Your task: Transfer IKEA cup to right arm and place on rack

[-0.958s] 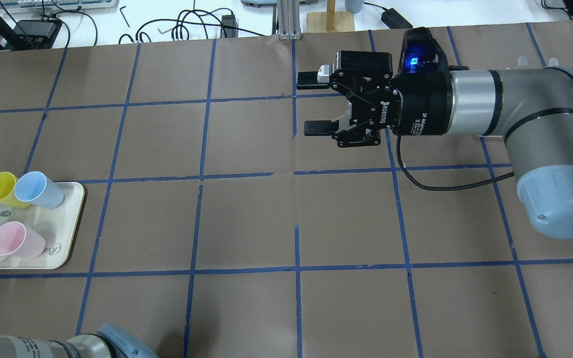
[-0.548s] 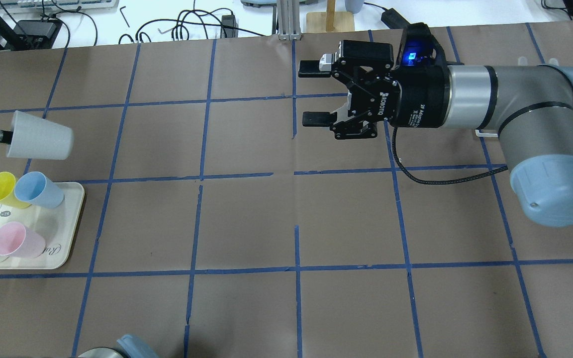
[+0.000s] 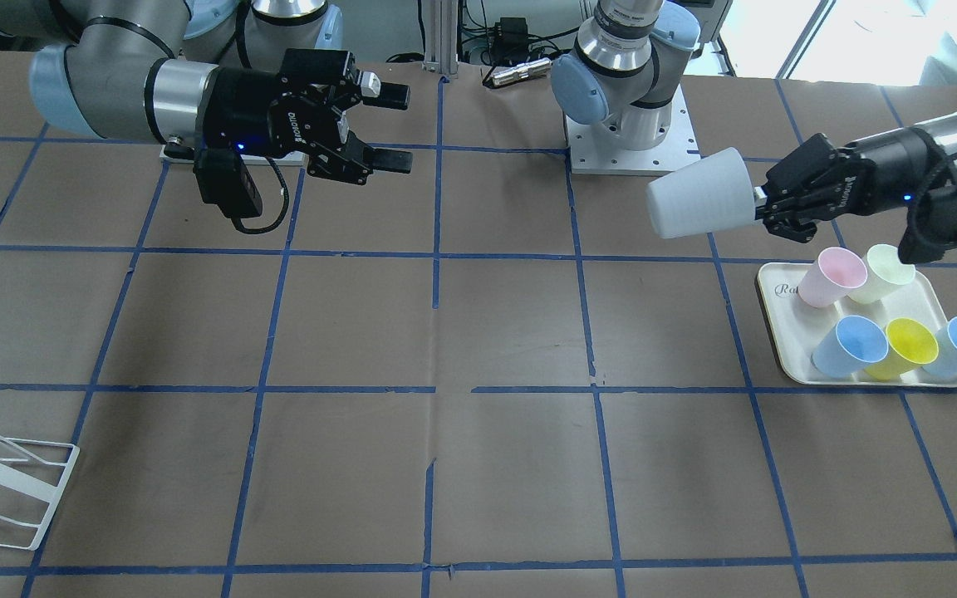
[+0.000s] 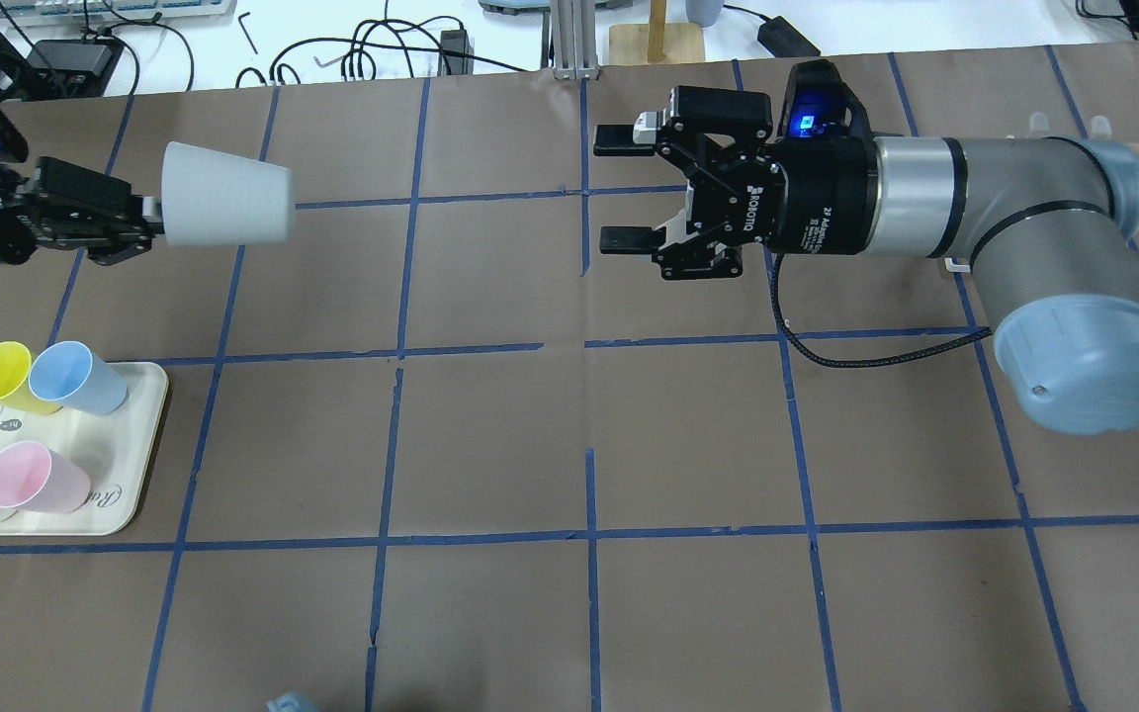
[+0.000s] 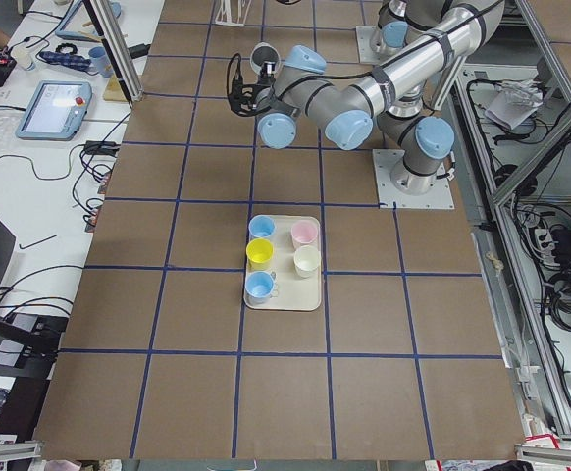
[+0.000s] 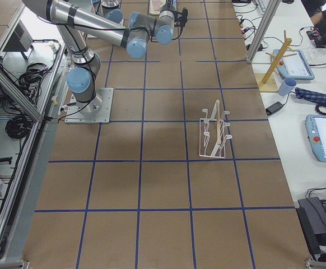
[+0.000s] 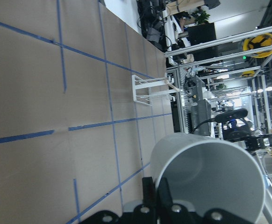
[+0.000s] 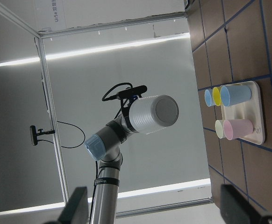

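The IKEA cup (image 4: 223, 208) hangs above the table on its side, pinched by the rim between the pressed-together fingers of the left gripper (image 4: 152, 222). Its long axis runs level along the table's length. The open mouth faces back into the left gripper's palm. The closed base points straight at the right gripper (image 4: 617, 190), which hangs well apart from it, both fingers spread wide with nothing between them.

How the left fingertips sit on the rim is hard to make out. The cup wall covers them from overhead, and the left wrist camera shows the cup's grey inside at the lower right. From overhead, the left arm is cut off at the frame edge. The rack (image 3: 5, 490) is almost wholly hidden there behind the right arm, and the front camera crops it too.

There is one rack, on the table well apart from the right gripper, back past its wrist. One tray (image 3: 861, 378) lies near the left gripper, off to one side of its wrist. It carries five cups: two blue cups (image 3: 852, 345), one yellow cup (image 3: 910, 347), one pink cup (image 3: 834, 278) and one pale green cup (image 3: 884, 270).
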